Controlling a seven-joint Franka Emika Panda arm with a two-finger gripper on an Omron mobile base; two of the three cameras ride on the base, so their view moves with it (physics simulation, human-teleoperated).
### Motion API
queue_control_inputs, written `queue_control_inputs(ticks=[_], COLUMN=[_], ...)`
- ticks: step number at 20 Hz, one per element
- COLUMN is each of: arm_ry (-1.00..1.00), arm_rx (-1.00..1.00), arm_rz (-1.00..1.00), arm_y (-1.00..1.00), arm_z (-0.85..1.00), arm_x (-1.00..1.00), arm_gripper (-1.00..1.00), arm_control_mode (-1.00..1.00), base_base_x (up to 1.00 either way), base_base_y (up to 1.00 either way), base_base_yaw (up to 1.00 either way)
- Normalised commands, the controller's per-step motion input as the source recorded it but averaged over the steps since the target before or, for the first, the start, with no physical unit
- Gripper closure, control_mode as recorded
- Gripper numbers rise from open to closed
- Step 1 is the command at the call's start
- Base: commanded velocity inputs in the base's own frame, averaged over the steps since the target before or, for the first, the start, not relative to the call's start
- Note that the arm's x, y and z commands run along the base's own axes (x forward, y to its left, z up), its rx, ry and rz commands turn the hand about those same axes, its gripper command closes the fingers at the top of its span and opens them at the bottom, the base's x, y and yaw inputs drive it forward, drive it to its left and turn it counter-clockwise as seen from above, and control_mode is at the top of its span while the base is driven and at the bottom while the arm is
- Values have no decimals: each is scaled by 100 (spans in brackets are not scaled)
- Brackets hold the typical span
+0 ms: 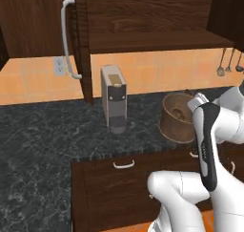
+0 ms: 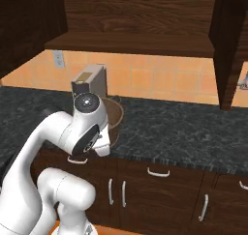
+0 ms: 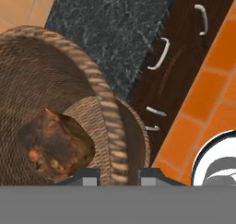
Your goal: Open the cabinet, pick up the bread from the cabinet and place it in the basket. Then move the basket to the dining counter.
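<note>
The brown woven basket (image 1: 177,123) is held up in the air by my gripper, past the front edge of the black granite counter, right of the coffee machine. The golden-brown bread (image 3: 55,147) lies inside it on the bottom, also visible as the bread (image 1: 178,114). My gripper (image 3: 120,177) is at the basket's near rim (image 3: 108,121), one fingertip (image 3: 87,176) inside and the other outside the wall, pinched on it. The white hand (image 1: 198,102) sits at the basket's right side. In the right base view my arm covers most of the basket (image 2: 116,114). The dark wood cabinet (image 1: 143,16) stands open, its door (image 1: 82,45) swung outward. The dining counter is out of view.
A grey coffee machine (image 1: 113,98) stands left of the basket. Low drawers with silver pulls (image 1: 124,164) run under the granite counter (image 1: 43,131). Utensils (image 1: 229,63) hang at the far right. The open door's edge overhangs the counter near the machine.
</note>
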Motion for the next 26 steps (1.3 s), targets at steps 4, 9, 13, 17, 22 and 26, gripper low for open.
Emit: queue_control_inputs(ticks=[4,9,13,17,22,26], arm_ry=[0,0,0,0,0,0], arm_rx=[0,0,0,0,0,0], arm_rz=[0,0,0,0,0,0], arm_y=[0,0,0,0,0,0], arm_z=[0,0,0,0,0,0], arm_x=[0,0,0,0,0,0], arm_gripper=[100,100,100,100,100,100], arm_control_mode=[100,100,100,100,100,100], base_base_x=[-100,-89,0,0,0,0], base_base_y=[-1,0,31,31,29,25], base_base_yaw=[3,-17,-92,-95,-97,-98])
